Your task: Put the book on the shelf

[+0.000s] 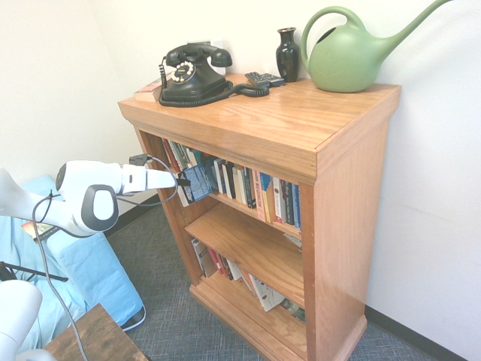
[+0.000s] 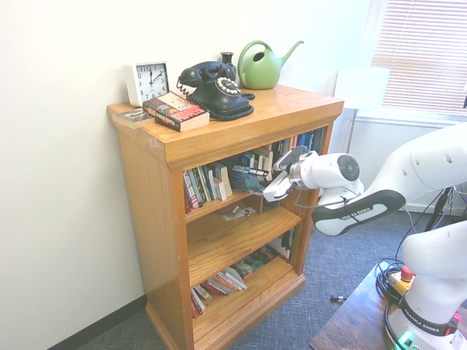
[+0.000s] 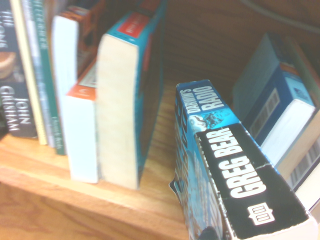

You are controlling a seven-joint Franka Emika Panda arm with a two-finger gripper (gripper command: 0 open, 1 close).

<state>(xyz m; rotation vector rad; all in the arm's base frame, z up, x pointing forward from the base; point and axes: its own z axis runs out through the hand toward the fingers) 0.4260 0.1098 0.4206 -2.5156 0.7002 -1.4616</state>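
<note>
The book (image 1: 200,182), a thick paperback with a blue cover, is held at the tip of my gripper (image 1: 183,180), which is shut on it. It is partly inside the bookcase's top opening, just above the shelf (image 1: 248,215), in a gap in the row of upright spines. From the other side, the book (image 2: 248,179) is tilted between the left group of books and the right group, with the gripper (image 2: 271,189) at the front edge of the shelf (image 2: 211,207). Close up, the book (image 3: 225,165) leans over the bare wood of the shelf (image 3: 155,145).
On top of the bookcase stand a black telephone (image 1: 192,73), a dark vase (image 1: 287,53), a green watering can (image 1: 349,56), a white clock (image 2: 148,82) and a reddish book (image 2: 177,111). Books lie on the bottom board. A blue-covered item (image 1: 90,271) sits at floor left.
</note>
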